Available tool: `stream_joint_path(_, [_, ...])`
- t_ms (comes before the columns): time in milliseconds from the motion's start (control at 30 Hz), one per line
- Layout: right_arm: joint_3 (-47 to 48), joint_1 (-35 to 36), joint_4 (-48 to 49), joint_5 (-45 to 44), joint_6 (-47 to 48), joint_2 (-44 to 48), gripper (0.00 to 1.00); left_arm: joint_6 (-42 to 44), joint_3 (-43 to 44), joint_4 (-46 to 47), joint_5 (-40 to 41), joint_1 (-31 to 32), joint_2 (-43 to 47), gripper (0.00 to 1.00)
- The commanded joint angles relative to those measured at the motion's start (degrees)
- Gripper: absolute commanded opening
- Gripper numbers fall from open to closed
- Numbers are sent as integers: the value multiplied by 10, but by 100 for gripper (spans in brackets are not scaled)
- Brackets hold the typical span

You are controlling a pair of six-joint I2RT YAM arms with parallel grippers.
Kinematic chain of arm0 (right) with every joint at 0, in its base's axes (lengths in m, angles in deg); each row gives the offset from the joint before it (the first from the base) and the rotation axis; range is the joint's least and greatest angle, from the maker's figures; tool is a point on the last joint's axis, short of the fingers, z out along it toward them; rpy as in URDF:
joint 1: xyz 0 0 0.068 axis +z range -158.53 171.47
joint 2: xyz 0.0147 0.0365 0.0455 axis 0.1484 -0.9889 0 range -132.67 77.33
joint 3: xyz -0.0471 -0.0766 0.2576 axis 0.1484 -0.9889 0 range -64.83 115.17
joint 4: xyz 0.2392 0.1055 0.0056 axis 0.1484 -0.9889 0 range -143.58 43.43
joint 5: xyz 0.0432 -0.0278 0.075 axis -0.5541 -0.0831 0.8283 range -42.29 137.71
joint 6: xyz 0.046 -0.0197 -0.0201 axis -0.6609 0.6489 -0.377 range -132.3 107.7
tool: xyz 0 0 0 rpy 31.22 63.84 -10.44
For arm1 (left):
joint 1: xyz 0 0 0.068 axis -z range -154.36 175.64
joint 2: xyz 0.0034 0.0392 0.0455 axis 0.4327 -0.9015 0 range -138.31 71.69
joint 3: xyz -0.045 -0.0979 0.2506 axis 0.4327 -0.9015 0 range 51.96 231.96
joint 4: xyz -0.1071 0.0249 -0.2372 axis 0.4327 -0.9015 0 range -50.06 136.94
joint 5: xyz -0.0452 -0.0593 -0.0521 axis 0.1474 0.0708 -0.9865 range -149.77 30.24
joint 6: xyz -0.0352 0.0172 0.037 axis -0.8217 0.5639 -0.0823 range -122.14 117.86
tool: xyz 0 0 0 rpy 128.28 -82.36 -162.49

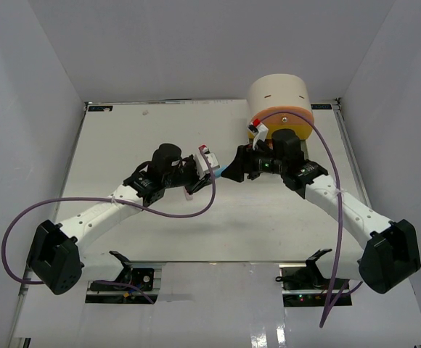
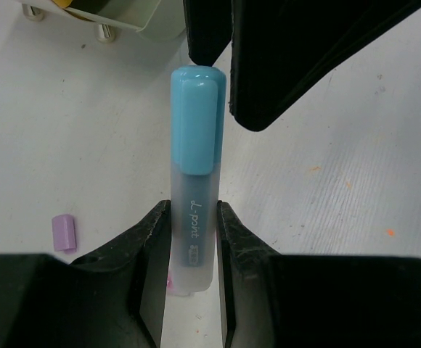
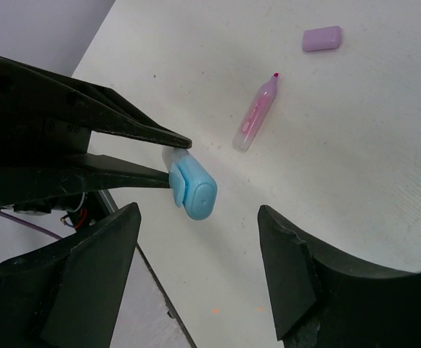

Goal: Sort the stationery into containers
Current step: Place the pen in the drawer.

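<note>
My left gripper is shut on the clear barrel of a pastel blue marker, held above the table with its cap pointing at my right gripper. In the left wrist view my left gripper pinches the marker near its tail. My right gripper is open and empty, with the blue cap just ahead of its jaws and touching neither. An uncapped pink marker and a small purple piece lie on the table. The round cream organiser stands at the back right with its peach-orange drawer shut.
A white and red part of my right gripper shows at the peach drawer's left edge. A grey-green container with small knobs shows at the top of the left wrist view. The purple piece lies left of my left fingers. Purple cables loop over the table.
</note>
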Motion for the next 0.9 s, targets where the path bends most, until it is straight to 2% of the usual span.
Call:
stream_joint_path(0, [28, 7, 33, 15, -12, -11, 72, 13, -7, 22, -14, 3, 25, 0])
stream_joint_path(100, [30, 13, 35, 16, -17, -22, 70, 13, -10, 25, -13, 3, 28, 0])
stream_joint_path(633, [31, 20, 76, 28, -35, -48, 44, 15, -25, 37, -33, 4, 28, 0])
stream_joint_path(867, [26, 20, 72, 24, -38, -46, 14, 11, -30, 44, -26, 4, 31, 2])
